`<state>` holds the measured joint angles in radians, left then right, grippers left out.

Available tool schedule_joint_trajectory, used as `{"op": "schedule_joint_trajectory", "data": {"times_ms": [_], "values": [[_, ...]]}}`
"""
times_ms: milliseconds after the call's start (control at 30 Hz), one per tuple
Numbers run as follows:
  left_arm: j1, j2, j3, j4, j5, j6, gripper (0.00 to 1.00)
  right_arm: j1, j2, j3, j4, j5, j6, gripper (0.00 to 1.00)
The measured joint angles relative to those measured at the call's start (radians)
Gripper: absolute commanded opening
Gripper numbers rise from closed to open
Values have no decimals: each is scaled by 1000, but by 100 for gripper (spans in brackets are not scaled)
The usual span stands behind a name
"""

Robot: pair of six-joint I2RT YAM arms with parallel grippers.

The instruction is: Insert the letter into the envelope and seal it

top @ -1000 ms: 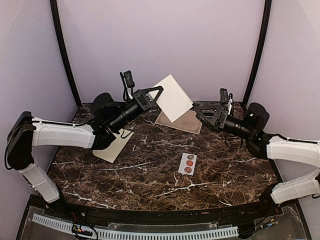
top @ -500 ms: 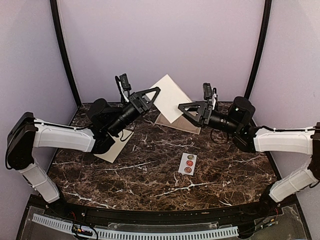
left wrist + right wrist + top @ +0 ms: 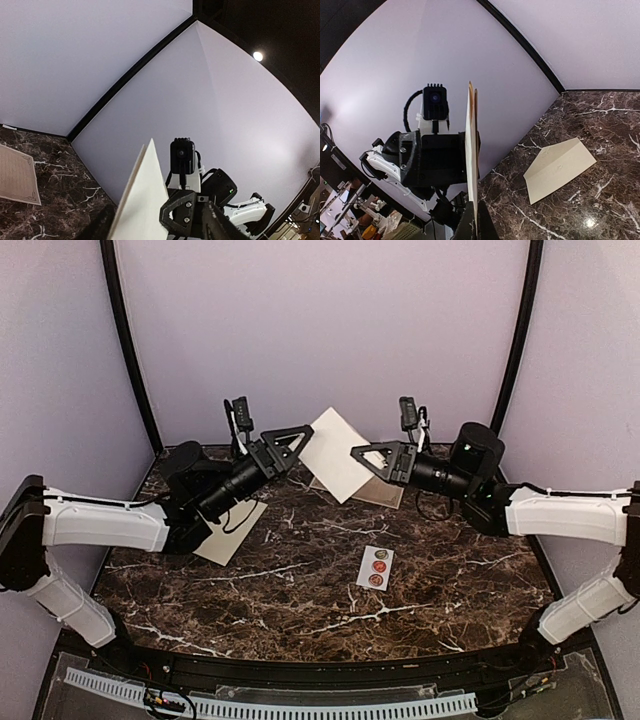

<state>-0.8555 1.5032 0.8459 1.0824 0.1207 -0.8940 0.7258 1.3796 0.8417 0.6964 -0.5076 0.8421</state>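
right tool (image 3: pixel 356 451) just clamped shut on the letter (image 3: pixel 335 455), left tool (image 3: pixel 304 431) let go and stood open beside it. handover looked done; envelope (image 3: pixel 228 533) lay on the desk (image 3: pixel 300 590), left of the letter.

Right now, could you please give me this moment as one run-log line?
right claw: shut on letter, aloft | left claw: open, astride letter edge | envelope: flat on table

right gripper (image 3: pixel 357 452) pinches letter (image 3: pixel 332 440) aloft | envelope (image 3: pixel 228 536) on table (image 3: pixel 300 585)
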Motion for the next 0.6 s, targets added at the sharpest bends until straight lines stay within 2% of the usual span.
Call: {"op": "schedule_joint_trajectory", "data": {"times_ms": [33,100,300,467,600], "values": [[2,-32,-1,-52,-2,8,73,-1,-13,0,-32,4,-22,0],[9,-99,-2,-160,-4,36,78,-7,-46,2,-105,7,-72,0],[85,-271,45,-536,19,143,84,-29,-99,127,-449,-67,-310,0],[119,-257,190,-842,107,293,84,-33,-91,229,-724,-159,-494,0],[111,-189,336,-1041,251,419,85,-30,-77,247,-877,-244,-587,0]]}}
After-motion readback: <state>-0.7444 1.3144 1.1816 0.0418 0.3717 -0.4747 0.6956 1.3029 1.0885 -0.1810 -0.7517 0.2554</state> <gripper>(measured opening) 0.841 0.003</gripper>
